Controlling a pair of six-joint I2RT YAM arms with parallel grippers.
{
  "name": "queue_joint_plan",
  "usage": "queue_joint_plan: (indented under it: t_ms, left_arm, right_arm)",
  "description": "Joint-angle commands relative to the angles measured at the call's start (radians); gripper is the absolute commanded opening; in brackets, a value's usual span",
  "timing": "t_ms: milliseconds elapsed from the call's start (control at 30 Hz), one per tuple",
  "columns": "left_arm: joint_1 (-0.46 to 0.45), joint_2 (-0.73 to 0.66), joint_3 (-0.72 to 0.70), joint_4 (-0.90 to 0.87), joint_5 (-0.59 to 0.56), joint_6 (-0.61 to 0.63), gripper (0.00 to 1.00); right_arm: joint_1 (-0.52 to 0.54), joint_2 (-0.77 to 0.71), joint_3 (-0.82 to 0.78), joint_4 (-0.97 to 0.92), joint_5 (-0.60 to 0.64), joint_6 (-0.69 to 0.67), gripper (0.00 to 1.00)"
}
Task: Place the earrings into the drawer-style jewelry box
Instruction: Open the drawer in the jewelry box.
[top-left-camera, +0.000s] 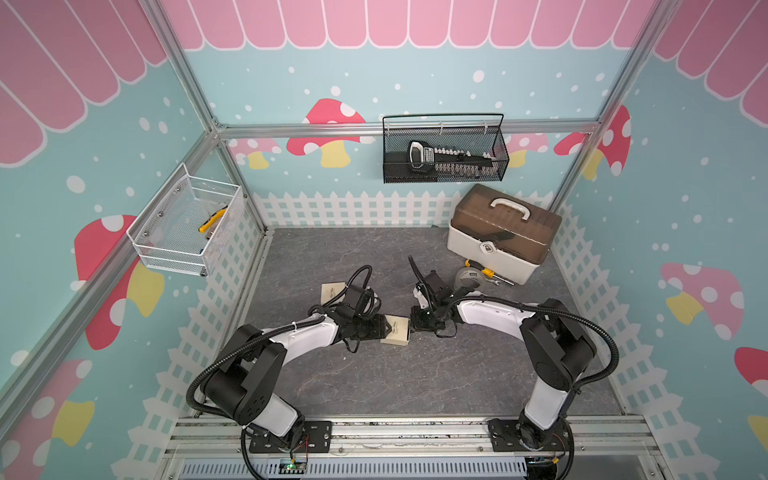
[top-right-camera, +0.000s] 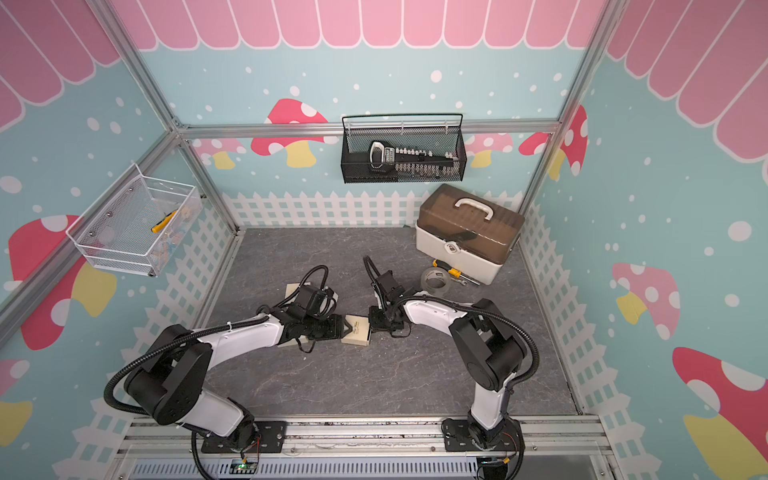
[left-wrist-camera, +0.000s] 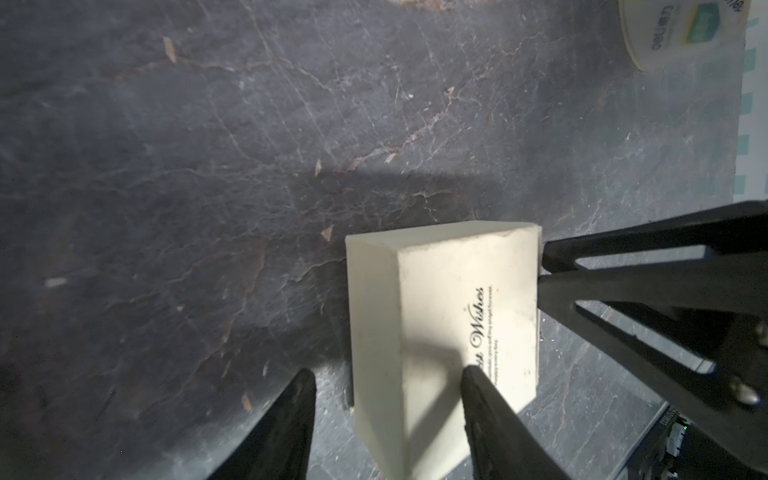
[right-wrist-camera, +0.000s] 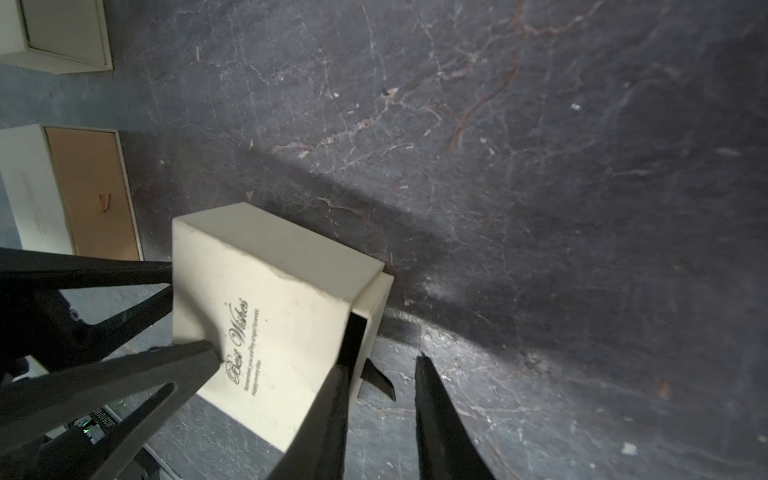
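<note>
The cream drawer-style jewelry box, printed "Best Wishes", lies on the dark floor between my two grippers. My left gripper is open at the box's left end, one finger over the printed top and the other beside its side wall. My right gripper is open at the opposite end. There the drawer stands a little way out of the box, with a dark gap beside it. A small black pull tab lies between the right fingertips. The earrings are out of view.
Other cream boxes lie left of the work spot: one with a tan front under the left arm, and one beyond it. At the back right are a toolbox, a tape roll and a screwdriver. Wire baskets hang on the walls.
</note>
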Motion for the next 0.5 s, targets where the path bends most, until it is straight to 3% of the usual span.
queue_joint_plan:
  t_ms: [0, 467]
  left_arm:
    - [0.000, 0.019, 0.024, 0.002, -0.002, 0.013, 0.57]
    - [-0.010, 0.043, 0.003, 0.021, 0.000, -0.001, 0.50]
  right_arm:
    - [0.013, 0.037, 0.041, -0.086, 0.070, -0.008, 0.27]
    - [0.049, 0.093, 0.149, -0.220, 0.135, -0.033, 0.26]
